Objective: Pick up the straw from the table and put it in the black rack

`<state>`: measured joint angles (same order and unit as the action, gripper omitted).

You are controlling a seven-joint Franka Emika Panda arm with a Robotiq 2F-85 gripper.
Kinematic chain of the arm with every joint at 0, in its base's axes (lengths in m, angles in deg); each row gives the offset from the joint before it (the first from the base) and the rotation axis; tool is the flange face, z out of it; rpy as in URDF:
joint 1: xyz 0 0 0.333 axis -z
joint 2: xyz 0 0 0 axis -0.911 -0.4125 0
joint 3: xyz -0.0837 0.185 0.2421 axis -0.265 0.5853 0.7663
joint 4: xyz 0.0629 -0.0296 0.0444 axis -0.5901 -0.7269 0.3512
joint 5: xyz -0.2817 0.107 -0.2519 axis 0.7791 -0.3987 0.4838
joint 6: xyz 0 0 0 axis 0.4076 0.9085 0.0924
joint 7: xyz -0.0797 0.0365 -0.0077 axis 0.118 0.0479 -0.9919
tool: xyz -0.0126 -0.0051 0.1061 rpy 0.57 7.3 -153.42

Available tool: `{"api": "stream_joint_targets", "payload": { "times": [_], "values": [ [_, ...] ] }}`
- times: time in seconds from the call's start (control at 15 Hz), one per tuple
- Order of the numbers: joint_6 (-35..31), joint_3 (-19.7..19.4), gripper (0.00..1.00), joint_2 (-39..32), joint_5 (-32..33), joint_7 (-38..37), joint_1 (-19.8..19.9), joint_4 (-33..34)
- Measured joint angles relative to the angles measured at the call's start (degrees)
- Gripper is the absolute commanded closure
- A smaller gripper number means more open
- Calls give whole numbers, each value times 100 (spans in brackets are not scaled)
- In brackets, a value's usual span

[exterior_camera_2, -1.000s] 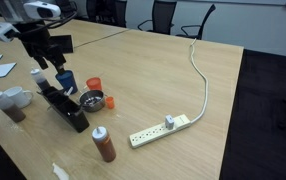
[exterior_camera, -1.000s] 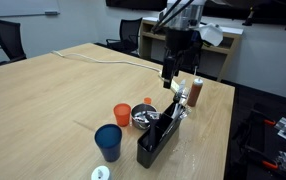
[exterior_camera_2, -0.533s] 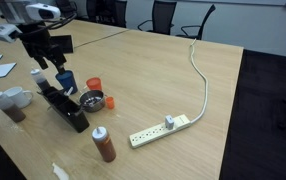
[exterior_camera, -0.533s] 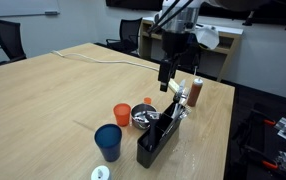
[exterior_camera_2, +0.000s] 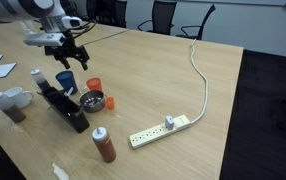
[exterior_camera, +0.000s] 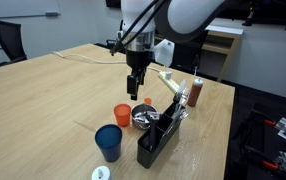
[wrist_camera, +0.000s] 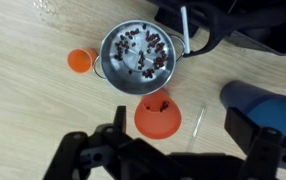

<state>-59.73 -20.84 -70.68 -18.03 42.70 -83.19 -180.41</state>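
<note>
While my claw point(exterior_camera: 135, 92) hangs open and empty over the orange cup point(wrist_camera: 158, 113), the straw point(wrist_camera: 196, 124) lies beside it.

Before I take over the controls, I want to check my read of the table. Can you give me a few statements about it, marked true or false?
1. The straw lies on the table between the orange cup and the blue cup. True.
2. The pincer is shut on the straw. False: it is open and holds nothing.
3. The metal bowl is empty. False: it holds dark bits.
4. The pincer hangs above the orange cup, clear of the table. True.
5. The black rack lies tipped on its side. False: it stands upright.
</note>
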Motion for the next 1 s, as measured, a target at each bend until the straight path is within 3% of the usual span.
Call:
{"api": "stream_joint_targets", "payload": {
  "times": [0.47, 1.0],
  "values": [
    [262, -124, 0, -1633, 115, 723, -575, 2353],
    [168, -181, 0, -3053, 115, 1070, -1182, 3888]
  ]
}}
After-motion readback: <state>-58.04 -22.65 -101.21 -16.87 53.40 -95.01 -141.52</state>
